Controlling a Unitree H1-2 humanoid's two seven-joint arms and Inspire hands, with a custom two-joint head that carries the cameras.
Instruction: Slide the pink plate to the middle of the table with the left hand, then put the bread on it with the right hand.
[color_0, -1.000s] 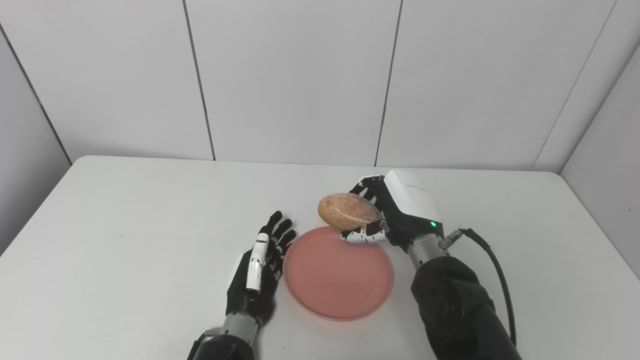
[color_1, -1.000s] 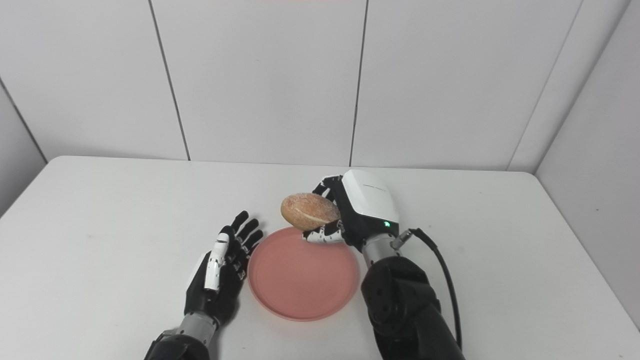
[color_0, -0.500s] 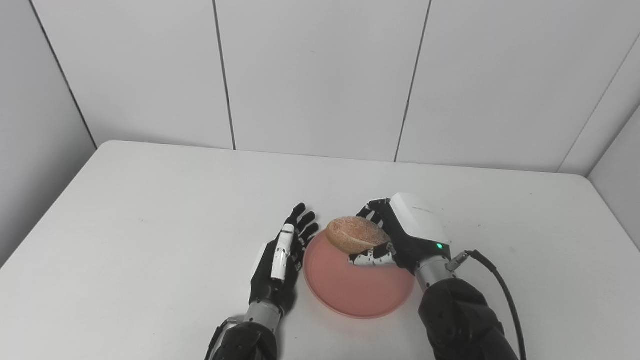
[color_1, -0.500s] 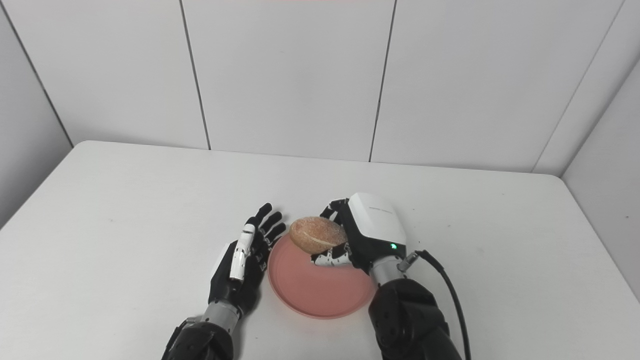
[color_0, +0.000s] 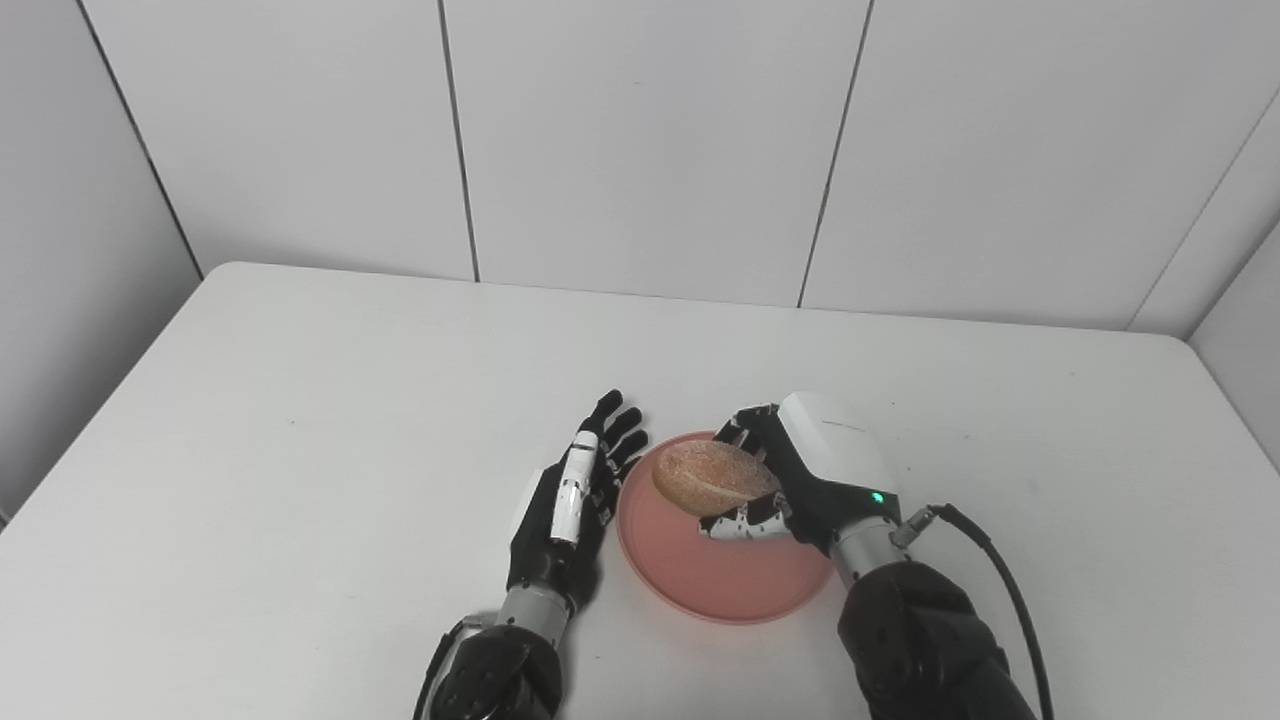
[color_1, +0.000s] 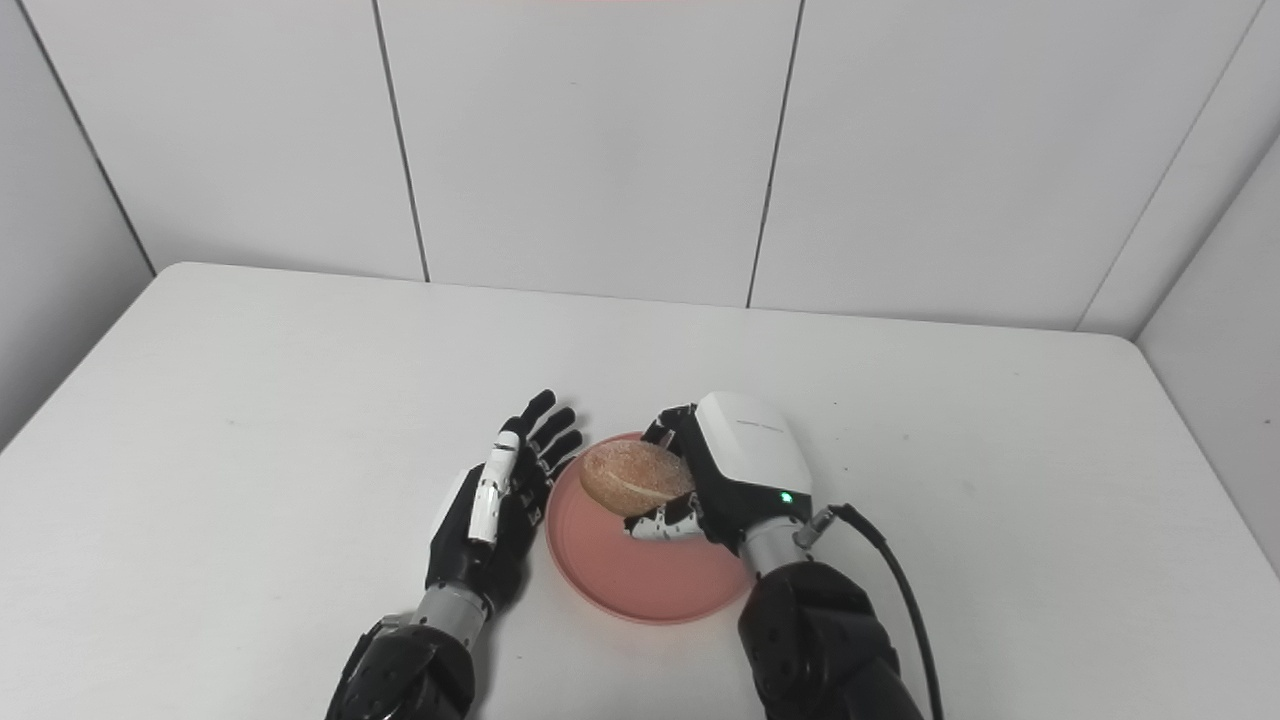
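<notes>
The pink plate (color_0: 730, 585) lies on the white table near its front middle. My right hand (color_0: 800, 480) is shut on the oval, sugar-dusted bread (color_0: 712, 477) and holds it over the plate's far half; I cannot tell whether the bread touches the plate. My left hand (color_0: 570, 505) rests open, fingers straight and spread, edge-on against the plate's left rim. In the right eye view the bread (color_1: 636, 478) hangs over the same plate (color_1: 640, 590), between the left hand (color_1: 495, 505) and the right hand (color_1: 740, 470).
A black cable (color_0: 1010, 600) loops out from the right wrist over the table (color_0: 300, 400). White wall panels stand behind the table's far edge and along both sides.
The camera has shifted, moving the whole picture. The right hand has carried the bread from beyond the plate's far rim to over the plate and lower. The left hand stays beside the plate.
</notes>
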